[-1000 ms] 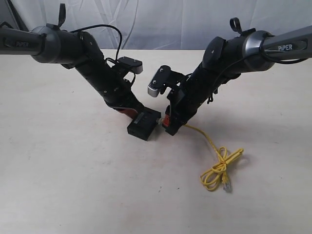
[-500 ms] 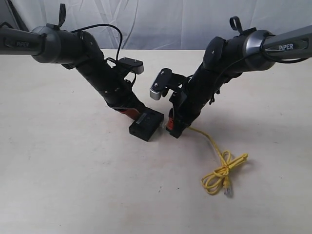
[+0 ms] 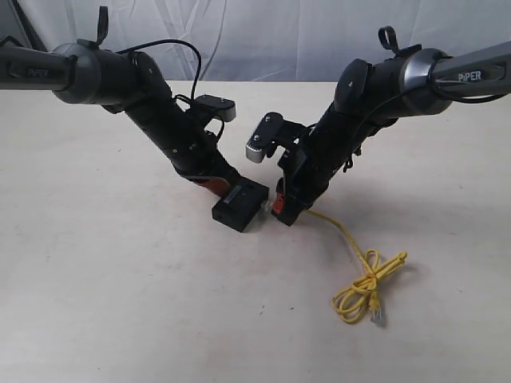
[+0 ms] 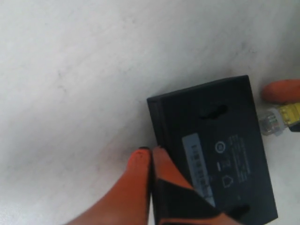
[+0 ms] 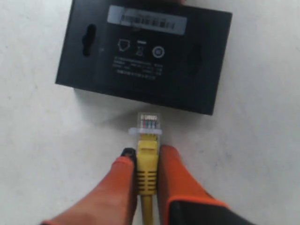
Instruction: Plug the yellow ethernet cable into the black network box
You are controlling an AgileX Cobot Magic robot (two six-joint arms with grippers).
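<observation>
The black network box (image 3: 239, 206) lies flat on the table, label side up. My left gripper (image 3: 219, 187) is shut, its orange fingertips (image 4: 140, 159) pressed against the box's (image 4: 220, 140) near edge with nothing between them. My right gripper (image 3: 279, 209) is shut on the yellow ethernet cable's boot, just behind its clear plug (image 5: 148, 123). The plug points at the box's (image 5: 145, 56) side, a small gap short of it. The rest of the cable trails to a looped bundle (image 3: 363, 279) with the second plug (image 3: 377, 313).
The pale table (image 3: 120, 279) stretches around the box. A white cloth backdrop (image 3: 263, 40) hangs behind the far edge. Both arms slope down to the middle from the left and right.
The right gripper drew the plug slightly back from the box and now sits just short of it. The cable bundle slid a little to the right. The left gripper and box barely shifted.
</observation>
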